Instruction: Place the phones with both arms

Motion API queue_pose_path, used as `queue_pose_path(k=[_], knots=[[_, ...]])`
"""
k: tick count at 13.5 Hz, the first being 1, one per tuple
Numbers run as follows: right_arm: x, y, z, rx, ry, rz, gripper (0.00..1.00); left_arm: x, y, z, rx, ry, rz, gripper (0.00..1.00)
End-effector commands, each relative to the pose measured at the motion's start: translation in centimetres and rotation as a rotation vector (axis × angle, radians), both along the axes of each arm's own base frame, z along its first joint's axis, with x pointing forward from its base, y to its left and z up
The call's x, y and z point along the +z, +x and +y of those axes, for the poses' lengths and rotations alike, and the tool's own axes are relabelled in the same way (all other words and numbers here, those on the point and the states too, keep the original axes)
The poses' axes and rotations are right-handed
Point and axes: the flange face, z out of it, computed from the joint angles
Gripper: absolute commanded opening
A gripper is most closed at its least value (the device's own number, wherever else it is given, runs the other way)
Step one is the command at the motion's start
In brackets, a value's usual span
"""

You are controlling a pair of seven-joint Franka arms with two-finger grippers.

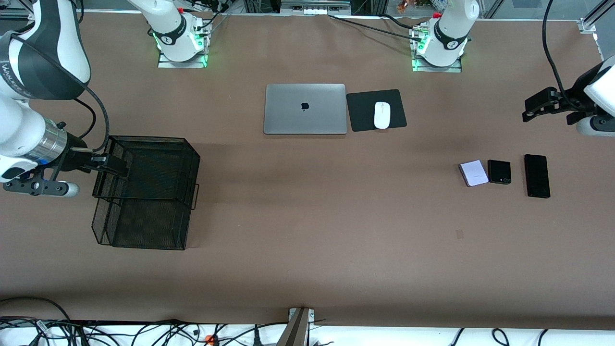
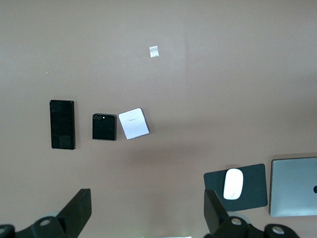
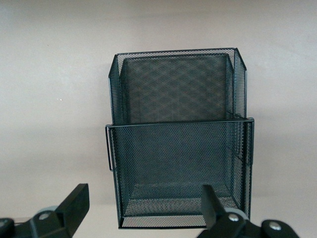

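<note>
From the high front camera I see a brown table (image 1: 307, 240) with both arms pulled out toward its ends. Three phones lie flat in a row toward the left arm's end: a pale lilac-white phone (image 1: 473, 173), a small black phone (image 1: 499, 172) just beside it, and a long black phone (image 1: 536, 176) a little apart, closest to that end. My left gripper (image 1: 535, 109) hangs in the air over bare table near that end, farther from the front camera than the phones, holding nothing. The left wrist view fills in what the front view lacks: both of its fingers (image 2: 77, 213) stand wide apart and empty, the small black phone shows two round camera lenses, and a small pale scrap (image 2: 154, 51) lies on the table. My right gripper (image 1: 111, 164) hangs over the edge of a black wire mesh basket (image 1: 144, 192) at the right arm's end. Only the right wrist view looks down into that basket, showing a deep upper bin and a lower bin in front of it, with this gripper's fingers (image 3: 74, 208) also spread wide, gripping nothing. Mid-table, farther from the front camera, a closed silver laptop (image 1: 305, 109) sits beside a black mouse pad (image 1: 365, 110) with a white mouse (image 1: 382, 115) on it.
</note>
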Motion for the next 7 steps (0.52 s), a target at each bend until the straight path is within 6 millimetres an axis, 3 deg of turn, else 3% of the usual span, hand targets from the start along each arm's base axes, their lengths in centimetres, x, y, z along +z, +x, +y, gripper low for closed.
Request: queue_pose_path(k=[1,7], knots=[[0.42,0.06,-0.15,-0.017,0.002,0.005,1.00,0.73,-0.50,0.85,-0.007,0.020,-0.004,1.00],[0.22,0.12,-0.31,-0.012,0.005,0.008,1.00,0.29,-0.48,0.86,0.007,0.022,0.007,1.00]])
